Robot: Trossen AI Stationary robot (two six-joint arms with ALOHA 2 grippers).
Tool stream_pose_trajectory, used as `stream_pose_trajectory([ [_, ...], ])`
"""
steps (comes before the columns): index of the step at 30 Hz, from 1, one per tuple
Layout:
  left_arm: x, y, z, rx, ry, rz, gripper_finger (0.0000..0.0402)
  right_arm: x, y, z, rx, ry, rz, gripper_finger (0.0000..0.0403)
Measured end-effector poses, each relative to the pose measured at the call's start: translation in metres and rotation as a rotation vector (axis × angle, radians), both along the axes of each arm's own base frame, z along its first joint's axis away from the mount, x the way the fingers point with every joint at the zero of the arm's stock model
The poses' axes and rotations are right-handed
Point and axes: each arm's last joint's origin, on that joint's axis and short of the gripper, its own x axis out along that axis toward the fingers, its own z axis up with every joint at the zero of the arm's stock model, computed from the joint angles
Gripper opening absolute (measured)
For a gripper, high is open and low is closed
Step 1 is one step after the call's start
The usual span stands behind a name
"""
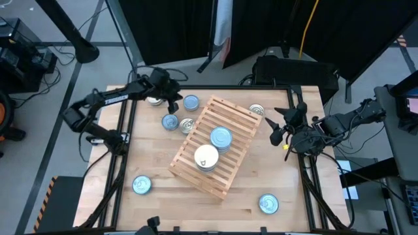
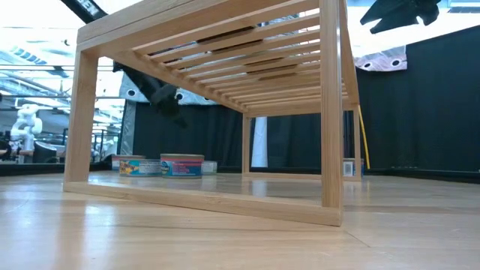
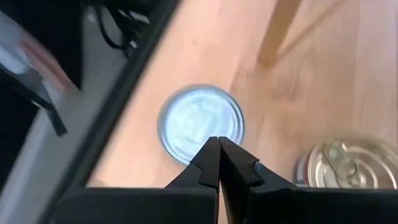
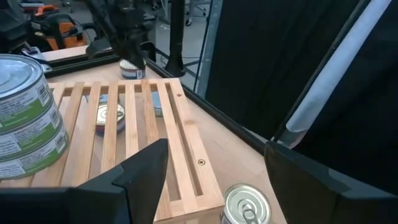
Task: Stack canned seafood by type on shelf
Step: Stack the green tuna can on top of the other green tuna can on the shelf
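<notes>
the left gripper (image 3: pixel 219 163) hangs clenched and empty above a blue-topped tin (image 3: pixel 200 123) near the worktop's (image 1: pixel 163 209) far left edge. the right gripper (image 4: pixel 214 165) waits released beside the shelf (image 1: pixel 236 124), which carries a blue-topped stack (image 1: pixel 221 138) and a white-topped stack (image 1: pixel 206 157); other tins lie scattered about.

From my remote station, the shelf (image 1: pixel 215 145) fills mid-table, two tin stacks (image 1: pixel 213 148) blocking its top; loose tins (image 1: pixel 177 121) crowd its far-left side, while the near tabletop (image 1: pixel 196 202) stays largely open.
</notes>
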Motion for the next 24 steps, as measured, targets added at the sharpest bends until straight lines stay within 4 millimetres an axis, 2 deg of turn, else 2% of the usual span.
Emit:
stream_pose_trajectory([
  [10,0.009,0.007,-0.034,-0.107,0.065,-0.05,0.0004,0.0,-0.001,0.001,-0.045,0.015,-0.01,0.0258],
  [17,0.012,0.01,-0.043,-0.085,0.08,-0.077,0.0003,0.0,-0.001,0.001,-0.077,0.029,-0.013,0.0258],
  [24,0.013,0.015,-0.052,-0.052,0.138,-0.031,0.0003,-0.001,-0.001,0.001,-0.08,0.033,-0.011,0.0258],
])
